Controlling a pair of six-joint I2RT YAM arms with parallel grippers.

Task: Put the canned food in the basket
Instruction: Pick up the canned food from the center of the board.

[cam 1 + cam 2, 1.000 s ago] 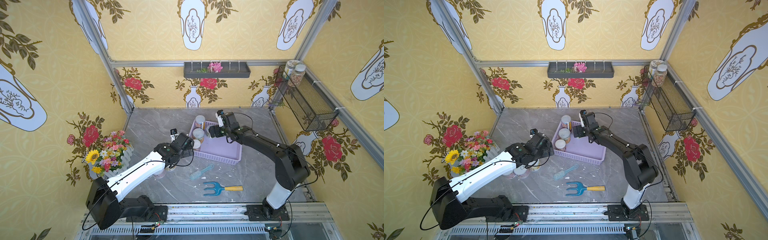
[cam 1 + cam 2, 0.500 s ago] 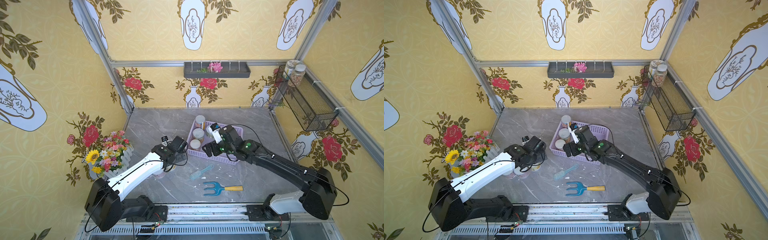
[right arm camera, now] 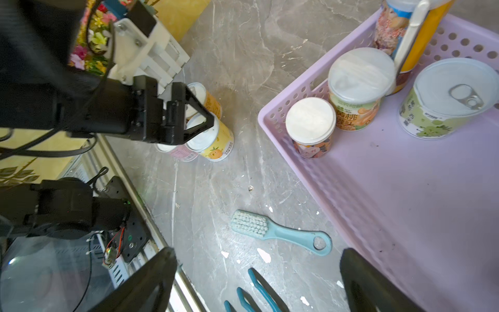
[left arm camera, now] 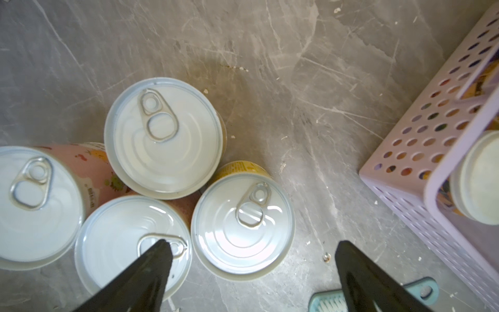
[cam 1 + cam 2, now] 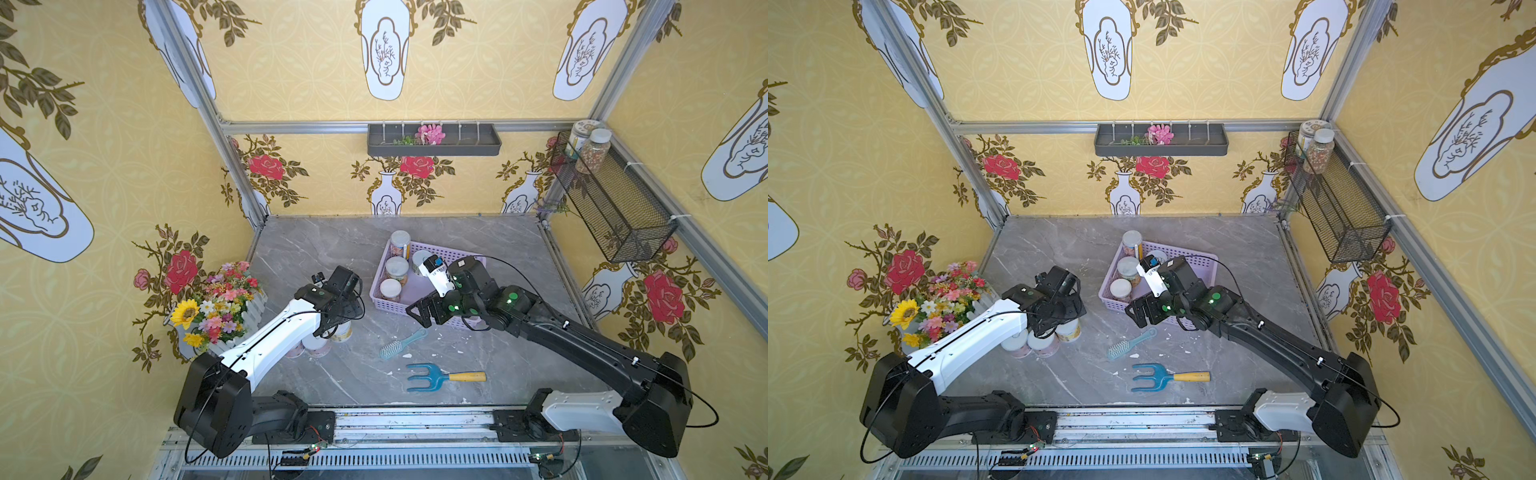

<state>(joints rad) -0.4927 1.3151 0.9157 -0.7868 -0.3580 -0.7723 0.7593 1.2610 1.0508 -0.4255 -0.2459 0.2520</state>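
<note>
Several canned food tins [image 4: 164, 135] with pull-tab tops stand clustered on the grey table, partly under my left arm in both top views [image 5: 341, 333] [image 5: 1068, 332]. My left gripper [image 4: 252, 244] hangs open just above them, over a yellow-labelled can [image 4: 243, 210], holding nothing. The lilac basket [image 5: 453, 252] [image 5: 1200, 254] [image 3: 405, 189] holds several upright cans [image 3: 310, 127], one taller [image 5: 400, 243]. My right gripper [image 5: 419, 309] [image 3: 258, 252] is open and empty, off the basket's near left corner, above bare table.
A teal brush [image 5: 401, 345] [image 3: 270, 229] and a blue hand fork [image 5: 440, 377] lie on the table in front of the basket. A flower box [image 5: 216, 307] stands at the left wall. A black wire basket [image 5: 615, 203] and a dark trough [image 5: 432, 141] hang on the walls.
My right gripper has drawn back out of the basket toward the front, with nothing in it, and stayed wide open. My left gripper has shifted slightly left over the cans.
</note>
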